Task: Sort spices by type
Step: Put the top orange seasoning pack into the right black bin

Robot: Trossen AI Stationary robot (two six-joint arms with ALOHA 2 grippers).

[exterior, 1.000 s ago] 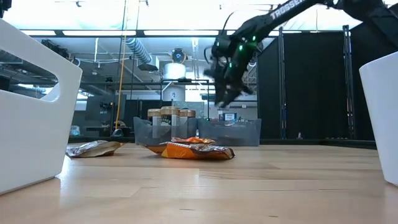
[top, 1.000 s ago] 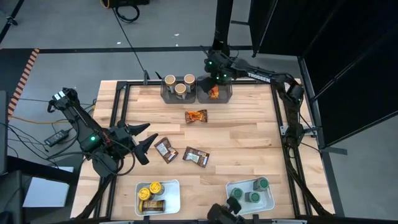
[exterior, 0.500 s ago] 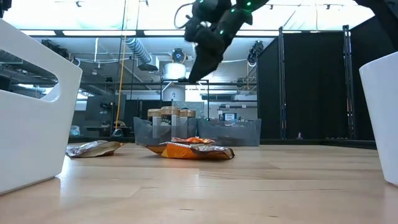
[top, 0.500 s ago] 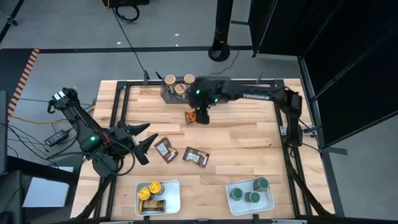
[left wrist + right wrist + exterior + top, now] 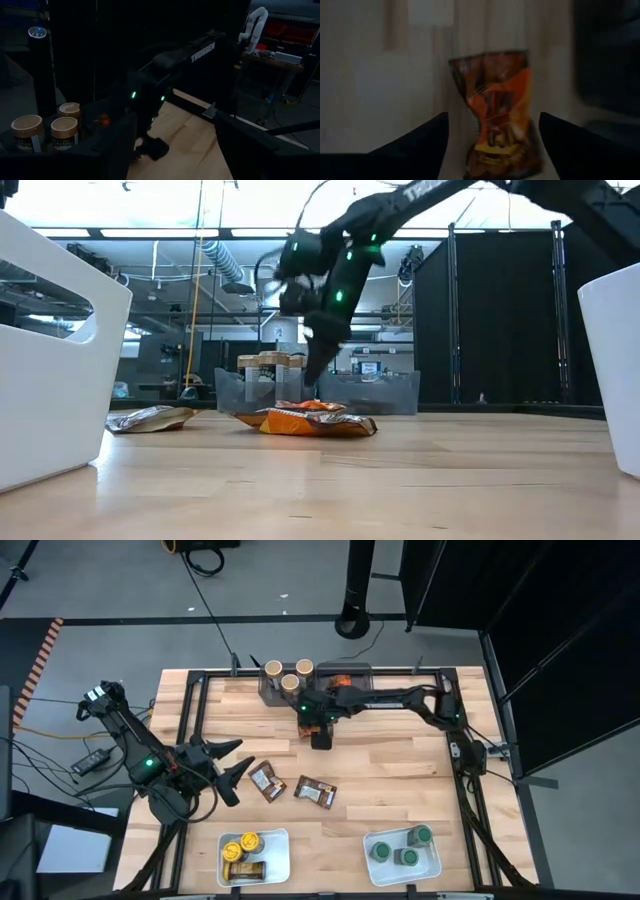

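Note:
An orange packet (image 5: 499, 112) lies flat on the wooden table (image 5: 400, 770), just near of the grey bins; in the low view the packet (image 5: 320, 422) rests on the wood. My right gripper (image 5: 493, 119) is open and hovers close above it, pointing down, one finger on either side and neither touching. In the high view the right gripper (image 5: 319, 732) covers most of the packet. Two brown packets (image 5: 267, 781) (image 5: 315, 792) lie flat toward the table's near left. My left gripper (image 5: 236, 762) waits open at the left edge, beside them.
Two grey bins stand at the far edge: one (image 5: 266, 692) holds three tan-lidded jars (image 5: 288, 677), the other an orange packet (image 5: 340, 682). Near edge: a white tray (image 5: 284, 858) with yellow-lidded jars, one lying on its side, and another white tray (image 5: 432, 866) with green-lidded jars.
My right gripper has swung from above the far grey bin toward the table's left and near side, then come down over the orange packet lying on the table. The packets have not moved, and the left arm has kept still.

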